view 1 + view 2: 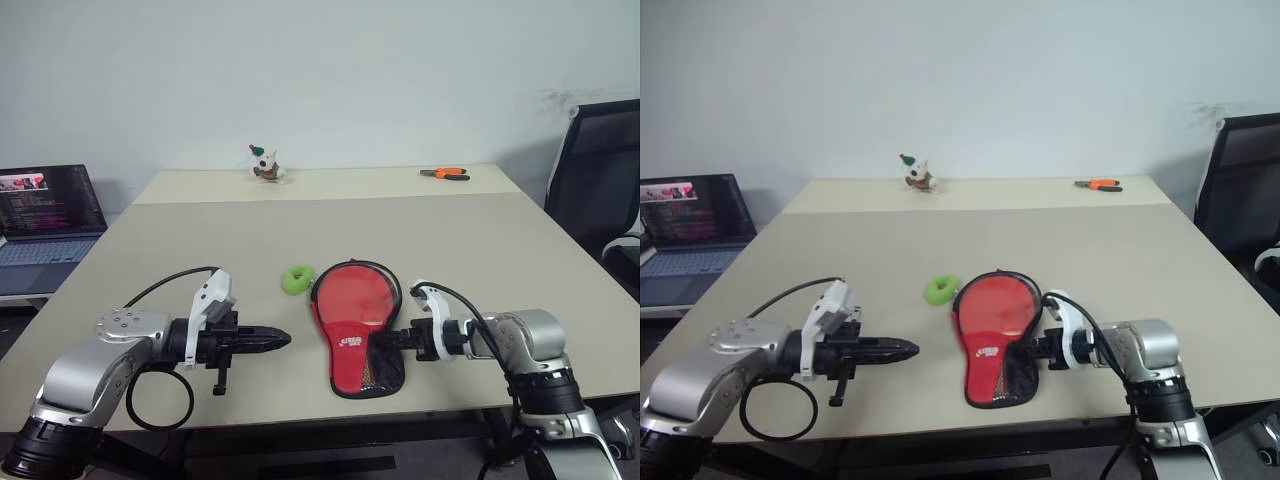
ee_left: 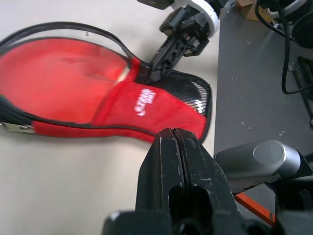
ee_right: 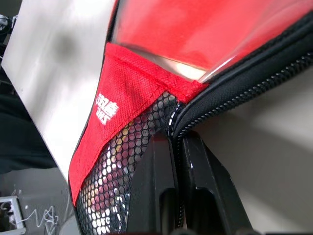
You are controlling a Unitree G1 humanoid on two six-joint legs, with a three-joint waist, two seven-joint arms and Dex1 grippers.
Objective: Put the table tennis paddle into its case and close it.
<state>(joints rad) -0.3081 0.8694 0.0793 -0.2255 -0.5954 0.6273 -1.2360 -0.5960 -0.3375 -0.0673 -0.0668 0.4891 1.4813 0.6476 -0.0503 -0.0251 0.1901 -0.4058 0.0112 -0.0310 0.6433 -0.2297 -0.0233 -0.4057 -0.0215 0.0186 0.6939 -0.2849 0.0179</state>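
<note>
The case [image 1: 352,351] lies flat near the table's front edge, red lettered panel and black mesh facing up. Its round end gapes open, and the table tennis paddle [image 1: 352,293] lies inside with its red face showing; the handle is hidden under the panel. A green ring tag [image 1: 296,279] rests just left of the round end. My right gripper [image 1: 385,343] is at the case's right edge by the neck, and the right wrist view has its fingers [image 3: 195,166] shut with the black zip edge [image 3: 230,93] running between them. My left gripper [image 1: 283,340] is shut and empty, hovering left of the case.
An open laptop [image 1: 45,215] sits on a side desk at the far left. A small toy figure [image 1: 265,165] and orange-handled pliers [image 1: 445,173] lie at the table's far edge. A black chair [image 1: 600,180] stands at the right.
</note>
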